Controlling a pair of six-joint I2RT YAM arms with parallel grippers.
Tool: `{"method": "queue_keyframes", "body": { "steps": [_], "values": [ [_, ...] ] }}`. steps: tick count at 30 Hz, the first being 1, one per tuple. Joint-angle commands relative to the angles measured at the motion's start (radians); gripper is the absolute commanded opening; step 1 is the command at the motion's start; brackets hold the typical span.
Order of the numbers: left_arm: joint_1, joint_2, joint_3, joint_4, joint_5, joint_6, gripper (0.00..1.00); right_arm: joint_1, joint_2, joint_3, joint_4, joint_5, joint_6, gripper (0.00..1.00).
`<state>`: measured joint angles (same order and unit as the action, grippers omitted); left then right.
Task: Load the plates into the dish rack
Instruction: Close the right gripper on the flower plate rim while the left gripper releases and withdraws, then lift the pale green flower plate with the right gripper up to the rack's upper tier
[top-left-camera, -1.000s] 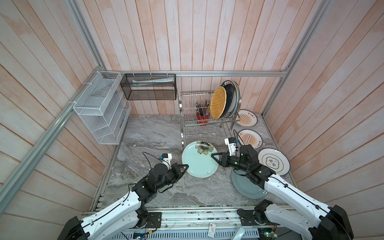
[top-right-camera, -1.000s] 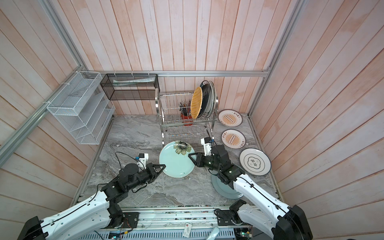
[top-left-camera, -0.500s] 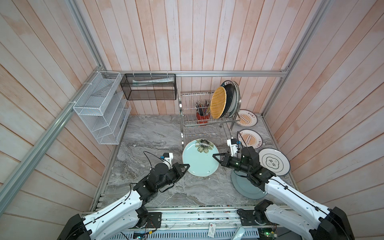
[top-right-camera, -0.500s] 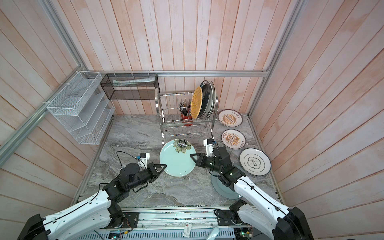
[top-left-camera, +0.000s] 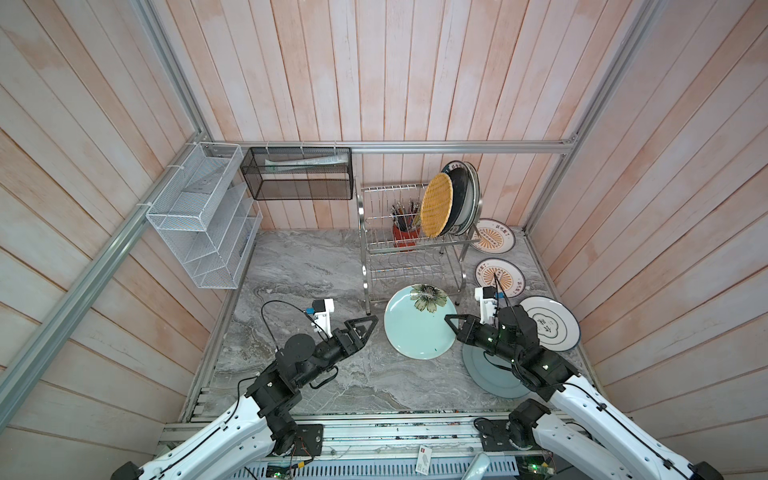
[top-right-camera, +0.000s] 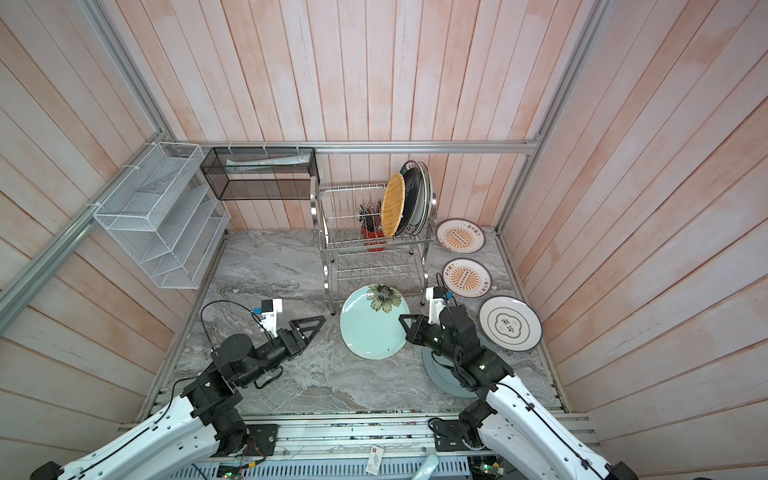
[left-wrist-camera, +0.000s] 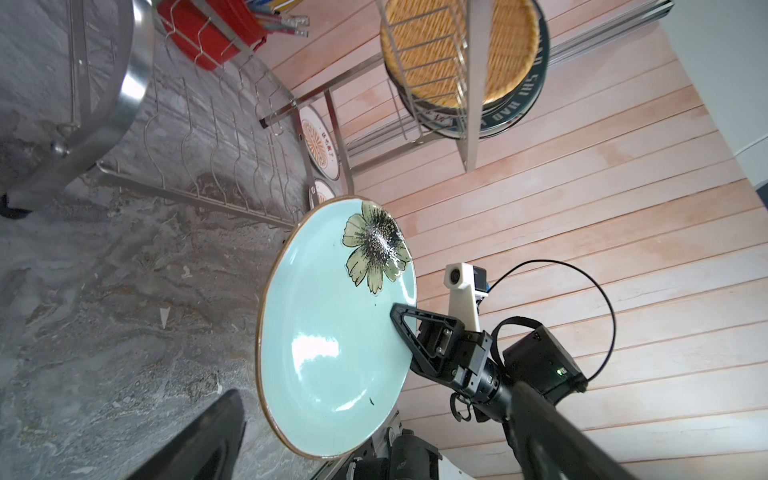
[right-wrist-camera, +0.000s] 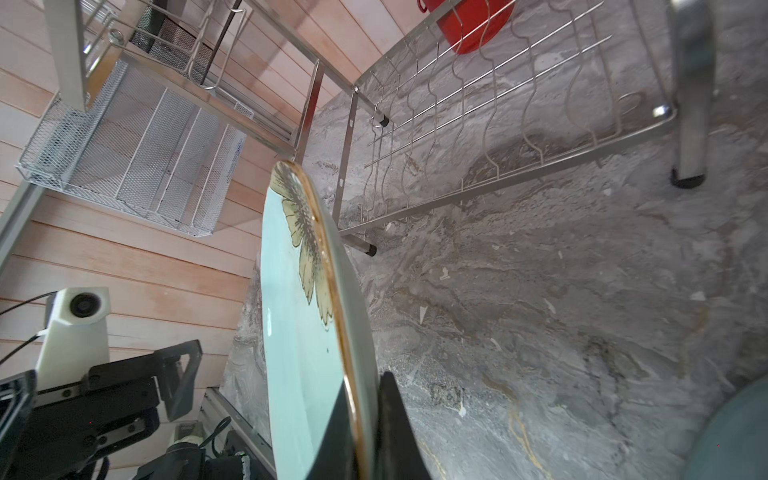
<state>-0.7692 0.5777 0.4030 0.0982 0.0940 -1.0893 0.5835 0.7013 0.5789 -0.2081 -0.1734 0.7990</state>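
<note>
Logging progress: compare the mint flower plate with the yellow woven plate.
The mint flower plate is held tilted by the right gripper, outside the dish rack; the yellow woven plate stands in its top tier. The mint one is glossy, the yellow one textured. Both are round.

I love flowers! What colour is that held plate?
Mint plate, green flower; best in left wrist view.

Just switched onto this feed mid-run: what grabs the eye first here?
The mint flowered plate stands out first: tilted up in front of the dish rack, its rim pinched by the right gripper. Behind it, the yellow woven plate stands in the rack's top tier at the right end, dark plates stacked against it. Three printed plates lie flat along the table's right side.
</note>
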Motion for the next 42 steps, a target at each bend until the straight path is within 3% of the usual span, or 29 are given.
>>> {"method": "queue_keyframes", "body": {
  "steps": [1, 7, 12, 18, 26, 38, 42],
  "values": [
    [0.014, -0.062, 0.083, -0.139, -0.031, 0.228, 1.0, -0.002, -0.056, 0.154, -0.004, 0.021, -0.071, 0.0],
    [0.027, -0.093, 0.224, -0.384, -0.126, 0.547, 1.0, -0.002, -0.038, 0.336, -0.019, -0.036, -0.132, 0.0],
    [0.027, -0.111, 0.224, -0.462, -0.232, 0.733, 1.0, -0.002, 0.056, 0.517, -0.023, -0.046, -0.173, 0.0],
    [0.027, -0.167, 0.19, -0.442, -0.226, 0.733, 1.0, -0.003, 0.207, 0.733, -0.025, -0.014, -0.199, 0.0],
    [0.027, -0.251, 0.217, -0.551, -0.221, 0.74, 1.0, -0.002, 0.432, 1.03, -0.078, 0.102, -0.261, 0.0],
    [0.016, -0.362, 0.19, -0.551, -0.245, 0.763, 1.0, 0.004, 0.714, 1.368, -0.161, 0.359, -0.378, 0.0],
    [0.016, -0.341, 0.189, -0.539, -0.176, 0.774, 1.0, 0.031, 0.8, 1.457, -0.172, 0.461, -0.432, 0.0]
  ]
}}
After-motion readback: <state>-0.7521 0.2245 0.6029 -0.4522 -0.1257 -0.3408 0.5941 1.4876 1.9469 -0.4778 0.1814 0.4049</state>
